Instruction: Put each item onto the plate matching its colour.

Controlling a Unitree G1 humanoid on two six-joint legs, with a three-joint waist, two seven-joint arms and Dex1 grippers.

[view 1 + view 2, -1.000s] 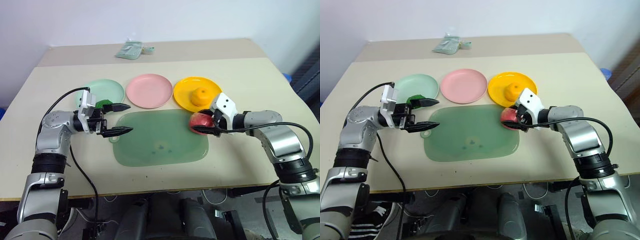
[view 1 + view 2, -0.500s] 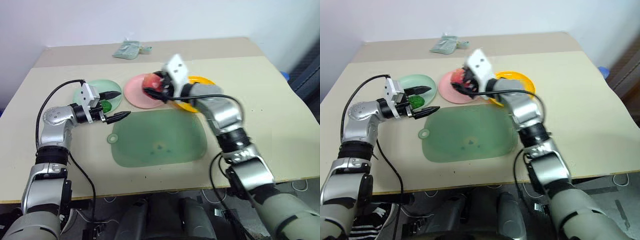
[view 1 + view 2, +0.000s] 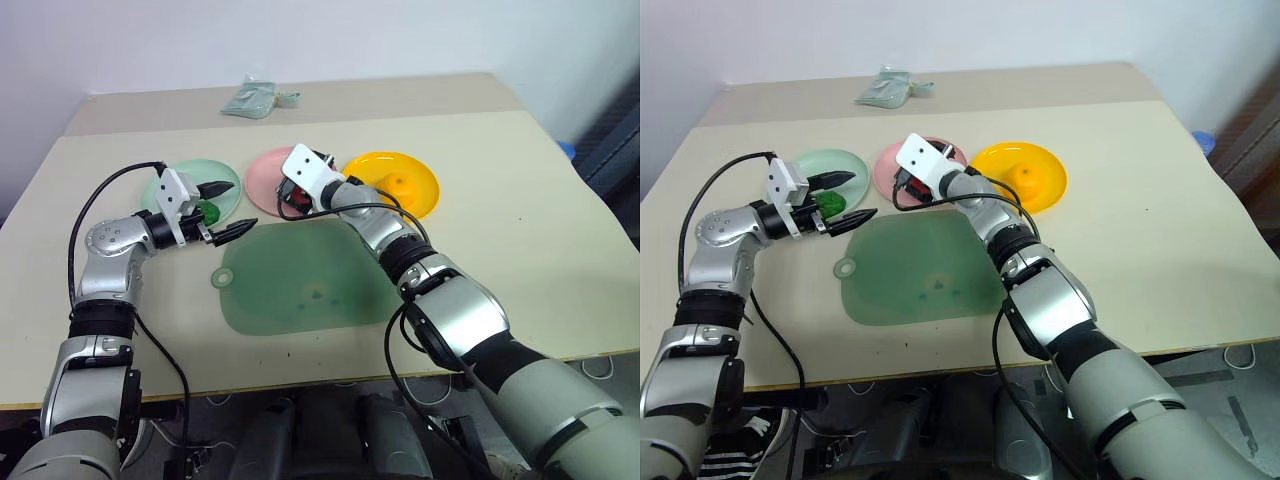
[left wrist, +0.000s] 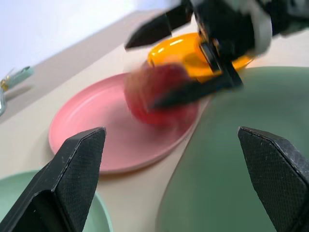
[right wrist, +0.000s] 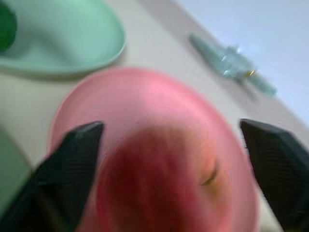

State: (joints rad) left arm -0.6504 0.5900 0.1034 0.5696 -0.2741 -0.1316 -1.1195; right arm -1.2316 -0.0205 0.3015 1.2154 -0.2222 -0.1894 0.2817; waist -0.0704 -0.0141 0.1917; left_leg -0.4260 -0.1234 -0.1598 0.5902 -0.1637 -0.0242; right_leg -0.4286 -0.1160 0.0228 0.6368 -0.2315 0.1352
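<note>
Head views: we find our right gripper [image 3: 292,196] over the round pink plastic plate [image 3: 262,178], its black fingers spread wide with the pink-red peach-like toy fruit [image 3: 297,200] between them, released or about to be. Our left gripper [image 3: 228,209] hangs with its fingers apart, holding nothing, beside the mint green plate [image 3: 160,187], which carries the dark green bumpy toy fruit [image 3: 208,211]. The round orange toy fruit [image 3: 401,184] sits on the yellow plate [image 3: 425,188].

Left wrist view: the peach [image 4: 157,94] lies on the pink plate between the open right fingers.

Right wrist view: the same, seen from above.

We judge all three items matched; only withdrawal remains.
</note>
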